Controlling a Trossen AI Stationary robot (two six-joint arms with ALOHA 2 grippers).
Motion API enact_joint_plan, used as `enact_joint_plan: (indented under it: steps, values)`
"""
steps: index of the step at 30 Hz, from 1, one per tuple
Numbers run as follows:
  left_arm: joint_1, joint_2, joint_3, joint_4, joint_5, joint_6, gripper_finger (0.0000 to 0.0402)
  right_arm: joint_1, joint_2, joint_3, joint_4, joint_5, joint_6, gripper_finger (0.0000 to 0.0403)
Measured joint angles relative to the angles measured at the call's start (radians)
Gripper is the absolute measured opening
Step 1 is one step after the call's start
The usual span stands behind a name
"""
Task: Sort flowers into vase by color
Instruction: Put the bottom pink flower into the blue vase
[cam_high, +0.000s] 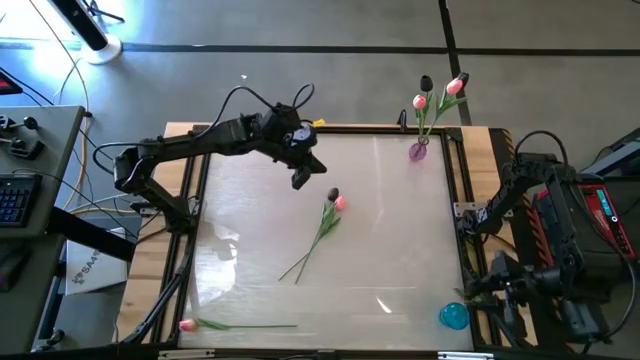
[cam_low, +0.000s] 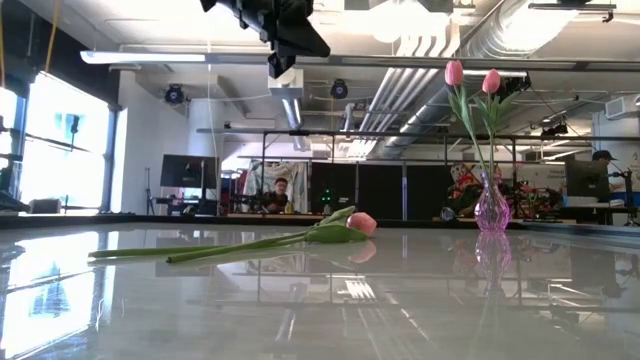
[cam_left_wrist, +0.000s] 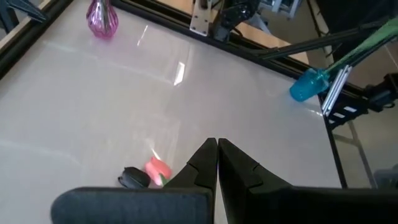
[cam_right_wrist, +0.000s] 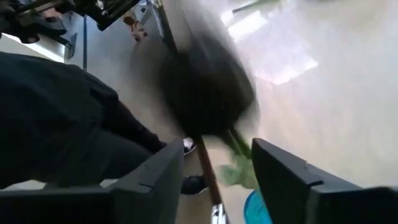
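Observation:
My left gripper (cam_high: 303, 178) is shut and hangs high over the table's middle (cam_low: 285, 50), just to the far left of two tulips (cam_high: 322, 228) that lie side by side on the table. Their pink head (cam_left_wrist: 158, 168) and dark head (cam_left_wrist: 132, 178) show beside my fingertips. A third tulip with a pink head (cam_high: 187, 325) lies along the near left edge. The purple vase (cam_high: 418, 150) at the far right holds pink heads and a dark one. My right gripper (cam_right_wrist: 217, 171) is open over the blue vase (cam_high: 453, 316), with a blurred dark head (cam_right_wrist: 208, 93) and green stem (cam_right_wrist: 239, 165) between its fingers.
The table has a glossy white top with a raised dark frame (cam_high: 200, 200) around it. Most of the surface between the tulips and the two vases is bare. The right arm's base (cam_high: 560, 230) stands beyond the right edge. A person sits in the room far behind (cam_low: 280, 190).

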Motion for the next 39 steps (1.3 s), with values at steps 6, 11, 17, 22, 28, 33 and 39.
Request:
enact_joint_plan:
  steps: [6, 11, 17, 22, 28, 33, 39]
  values:
    - [0.000, 0.000, 0.000, -0.027, 0.000, 0.004, 0.0000, 0.001, 0.002, 0.000, 0.049, -0.007, 0.039, 0.0212]
    - [-0.005, 0.000, 0.000, -0.072, 0.000, 0.017, 0.0000, 0.005, 0.000, 0.009, 0.090, 0.016, 0.082, 0.0206]
    - [-0.044, 0.000, 0.000, -0.068, -0.019, -0.004, 0.0000, 0.007, 0.000, 0.089, 0.160, 0.152, 0.000, 0.0194]
    - [-0.085, 0.000, 0.000, -0.066, -0.120, -0.079, 0.0009, -0.006, -0.002, 0.165, 0.211, 0.380, -0.231, 0.0193]
    - [-0.131, 0.000, -0.003, -0.126, -0.200, -0.213, 0.0039, -0.109, -0.023, 0.285, 0.029, 0.494, -0.500, 0.0193]
    - [-0.203, 0.001, -0.062, -0.154, -0.212, -0.345, 0.0083, -0.214, -0.060, 0.384, -0.132, 0.478, -0.522, 0.0193]
    - [-0.332, 0.000, -0.107, -0.432, -0.176, -0.515, 0.0099, -0.321, -0.141, 0.427, -0.133, 0.468, -0.743, 0.0193]
